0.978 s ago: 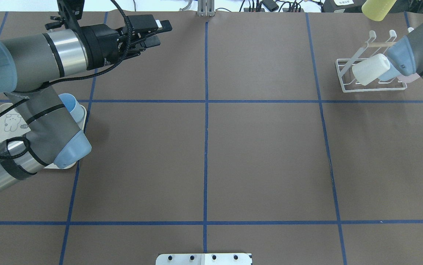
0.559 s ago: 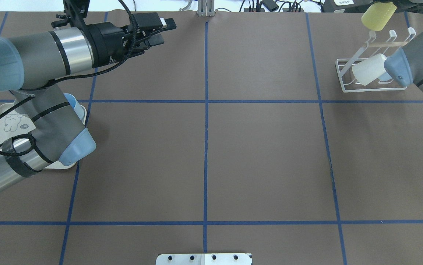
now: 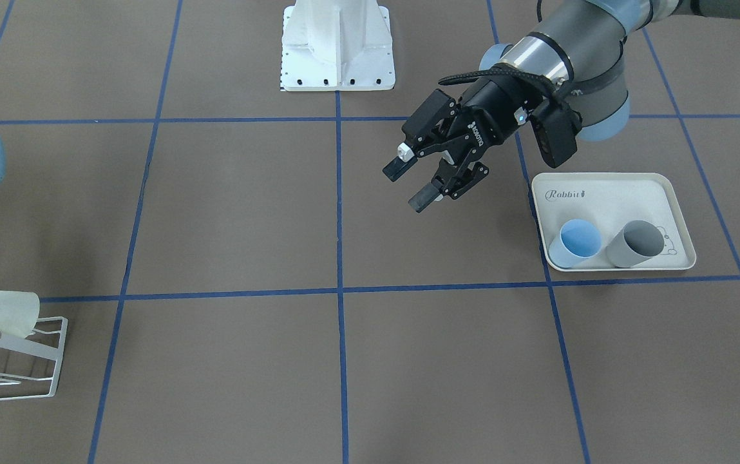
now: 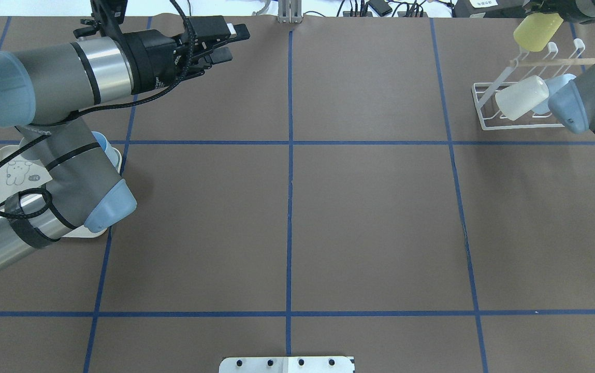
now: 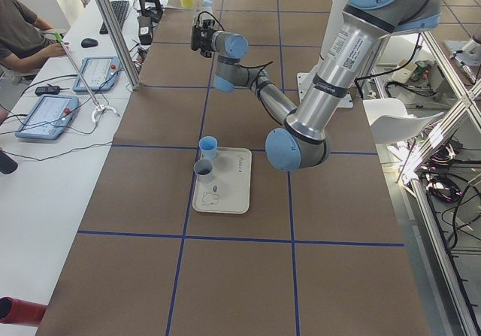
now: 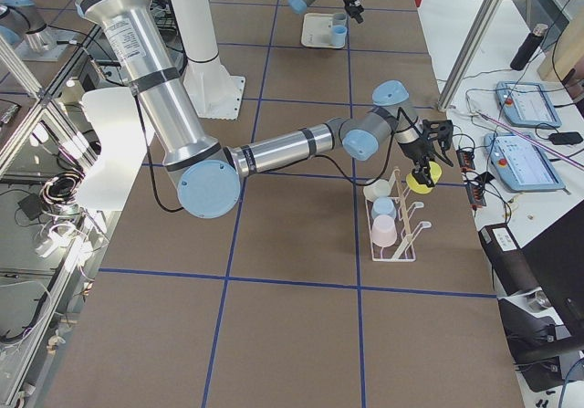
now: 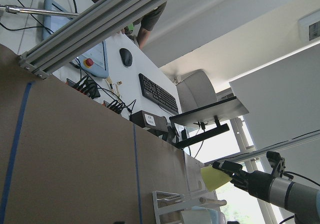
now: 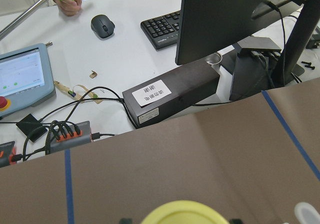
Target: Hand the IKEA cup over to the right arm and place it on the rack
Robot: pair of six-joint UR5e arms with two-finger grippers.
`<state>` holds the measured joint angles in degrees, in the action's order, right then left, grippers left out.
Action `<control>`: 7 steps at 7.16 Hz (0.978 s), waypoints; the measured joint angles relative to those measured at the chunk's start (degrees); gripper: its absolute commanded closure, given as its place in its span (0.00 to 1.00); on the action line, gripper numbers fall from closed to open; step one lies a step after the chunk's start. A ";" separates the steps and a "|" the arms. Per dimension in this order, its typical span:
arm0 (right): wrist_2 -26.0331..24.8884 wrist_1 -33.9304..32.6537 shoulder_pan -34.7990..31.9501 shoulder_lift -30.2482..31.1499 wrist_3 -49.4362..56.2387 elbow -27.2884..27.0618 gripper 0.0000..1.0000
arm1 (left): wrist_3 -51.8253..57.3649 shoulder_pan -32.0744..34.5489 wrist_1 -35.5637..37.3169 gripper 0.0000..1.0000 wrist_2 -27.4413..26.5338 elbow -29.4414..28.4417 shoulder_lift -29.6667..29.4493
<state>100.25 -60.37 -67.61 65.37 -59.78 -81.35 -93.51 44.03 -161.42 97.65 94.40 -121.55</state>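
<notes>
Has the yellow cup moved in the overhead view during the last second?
Yes. The yellow cup has come down in the view, closer to the upper prongs of the fixed rack.

Cream rabbit tray point(image 3: 608, 209), keyboard point(image 8: 162, 29), mouse point(image 8: 102, 23), monitor point(image 8: 225, 18)

You have bright, even overhead light on the brown tabletop point(image 4: 369, 207), and shadows there are faint and soft-edged. In the left wrist view the window point(image 7: 235, 149) behind the rack point(image 7: 165, 204) blows out white. In the right wrist view the yellow cup point(image 8: 182, 213) is blurred.
</notes>
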 measured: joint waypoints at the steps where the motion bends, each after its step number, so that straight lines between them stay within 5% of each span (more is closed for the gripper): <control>1: -0.20 0.05 0.27 0.22 -0.02 0.08 1.00 | 0.00 -0.03 -0.02 0.26 0.00 0.00 0.00; 3: -1.84 0.07 1.66 0.45 0.01 0.20 1.00 | 0.02 -0.04 -0.03 0.25 0.00 0.00 0.00; 4: -2.45 0.07 2.15 0.66 0.04 0.22 0.69 | 0.04 -0.05 -0.03 0.25 0.00 0.01 -0.03; 6: -3.32 0.08 2.94 1.30 0.07 0.22 0.35 | 0.06 -0.08 -0.09 0.25 0.02 0.07 -0.03; 7: -3.98 0.08 3.57 1.54 0.05 0.22 0.00 | 0.08 -0.08 -0.11 0.25 0.06 0.08 -0.03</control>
<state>96.27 -60.29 -64.04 66.91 -59.74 -81.12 -93.44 43.95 -161.53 97.70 94.47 -121.58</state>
